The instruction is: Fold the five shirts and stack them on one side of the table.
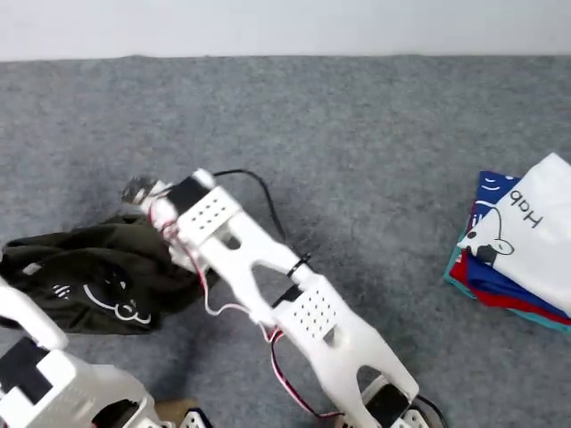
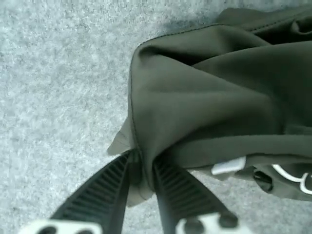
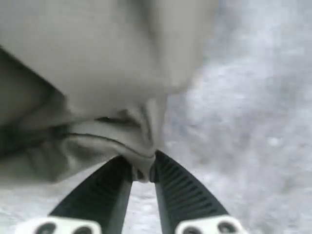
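Note:
A dark olive shirt (image 1: 89,276) with a white line drawing lies crumpled at the table's left. My right arm stretches across from the front, and my right gripper (image 1: 144,198) sits at the shirt's far right corner. In the right wrist view the right gripper (image 3: 143,170) is shut on a bunched fold of the shirt (image 3: 97,97). My left arm (image 1: 31,357) stands at the front left. In the left wrist view my left gripper (image 2: 141,170) is shut on the hem of the shirt (image 2: 204,102), low over the grey cloth.
A stack of folded shirts (image 1: 517,250), white on top over blue, red and teal, rests at the right edge. Grey felt (image 1: 357,143) covers the table, with open room across the middle and back. A black cable (image 1: 268,201) trails from the right arm.

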Controlling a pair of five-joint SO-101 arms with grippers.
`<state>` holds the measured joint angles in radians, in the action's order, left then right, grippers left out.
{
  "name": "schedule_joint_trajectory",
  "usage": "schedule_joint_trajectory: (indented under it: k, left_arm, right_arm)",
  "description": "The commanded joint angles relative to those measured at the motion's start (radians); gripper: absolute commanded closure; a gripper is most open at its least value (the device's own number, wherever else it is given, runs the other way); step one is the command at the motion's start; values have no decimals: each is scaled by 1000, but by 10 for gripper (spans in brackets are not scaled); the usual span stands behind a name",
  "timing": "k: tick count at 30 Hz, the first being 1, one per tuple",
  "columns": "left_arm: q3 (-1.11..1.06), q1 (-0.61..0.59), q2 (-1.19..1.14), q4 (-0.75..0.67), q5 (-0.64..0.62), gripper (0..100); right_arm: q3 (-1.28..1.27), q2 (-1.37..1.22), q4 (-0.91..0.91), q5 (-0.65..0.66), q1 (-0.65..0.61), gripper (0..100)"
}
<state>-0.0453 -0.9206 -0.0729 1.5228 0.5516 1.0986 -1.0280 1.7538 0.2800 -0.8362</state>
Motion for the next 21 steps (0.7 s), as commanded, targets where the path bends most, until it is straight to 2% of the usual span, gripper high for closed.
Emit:
schedule_joint_trajectory:
  k: [1, 6, 14, 21]
  left_arm:
    - [4, 64, 15, 23, 14, 986]
    - [4, 161, 15, 54, 43, 986]
    - [4, 229, 15, 46, 43, 986]
    - [13, 276, 31, 49, 43, 986]
  right_arm:
    - [61, 48, 44, 63, 87, 989]
    - [-11, 137, 44, 169, 182, 989]
    - [-195, 326, 44, 379, 366, 989]
    - [-339, 535, 45, 443, 392, 989]
